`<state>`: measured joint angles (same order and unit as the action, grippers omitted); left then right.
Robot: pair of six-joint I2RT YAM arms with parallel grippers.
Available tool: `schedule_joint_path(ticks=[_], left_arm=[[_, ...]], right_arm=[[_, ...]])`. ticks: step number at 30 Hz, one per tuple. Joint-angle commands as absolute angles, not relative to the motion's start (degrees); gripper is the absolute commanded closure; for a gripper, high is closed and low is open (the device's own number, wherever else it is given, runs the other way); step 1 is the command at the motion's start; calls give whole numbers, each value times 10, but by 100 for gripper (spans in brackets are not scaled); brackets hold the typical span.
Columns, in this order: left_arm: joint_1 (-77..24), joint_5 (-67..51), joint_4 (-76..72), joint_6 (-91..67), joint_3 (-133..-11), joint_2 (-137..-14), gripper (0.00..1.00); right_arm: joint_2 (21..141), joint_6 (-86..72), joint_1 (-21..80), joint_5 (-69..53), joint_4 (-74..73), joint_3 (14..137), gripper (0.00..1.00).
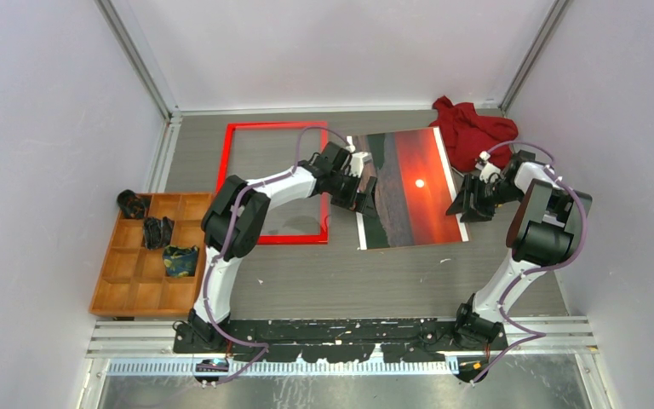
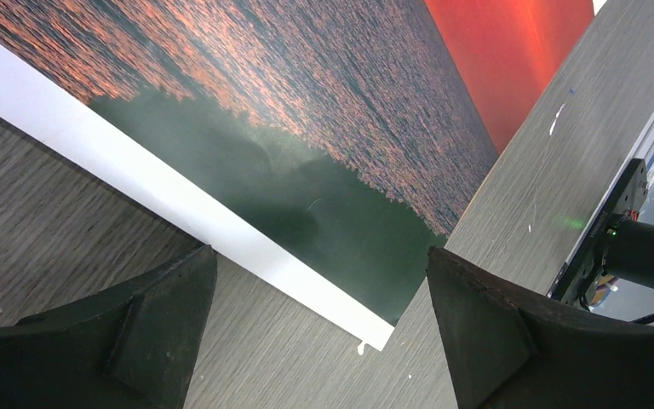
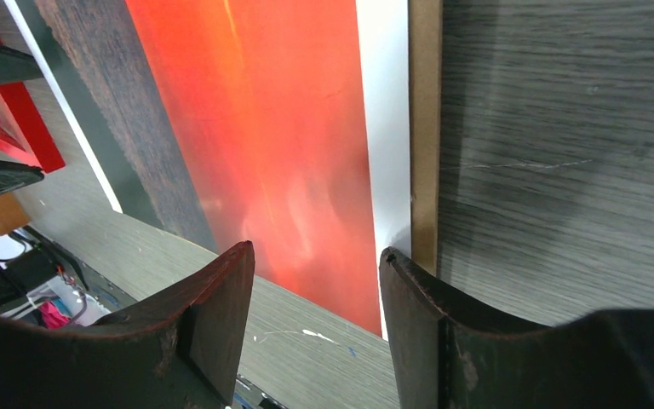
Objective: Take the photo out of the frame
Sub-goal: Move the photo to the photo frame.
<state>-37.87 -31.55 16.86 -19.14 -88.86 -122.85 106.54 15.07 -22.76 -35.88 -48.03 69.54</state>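
Grey wood-grain table (image 1: 349, 281): rectangular sunset photo (image 1: 417, 196) flat, just right of thin bright-red rectangular frame (image 1: 225, 162). Left fingers (image 2: 162, 315) spread over its frame-side edge; right fingers (image 3: 213, 315) spread at opposite edge.

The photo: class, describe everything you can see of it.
The photo is a large glossy rectangular sunset print: red-orange sky, small bright sun, dark bands, white strips on two edges. It lies flat on the table, right of the frame and outside it. A brown board edge shows along its right side. The left gripper and right gripper, both open, hang over its edges, gripping nothing.
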Motion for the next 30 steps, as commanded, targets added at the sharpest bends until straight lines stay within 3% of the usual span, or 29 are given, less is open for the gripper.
schedule_joint_path(ticks=[1,17,30], left_arm=[[-382,-327,164,-196,-873,-1206,5],[-372,-349,83,-238,-785,-1170,5],[-359,-379,-18,-308,-741,-1174,6]], right_arm=[[1068,146,-235,-384,-485,710,39],[1096,133,-238,-349,-469,702,39],[1097,134,-238,-388,-480,703,39]])
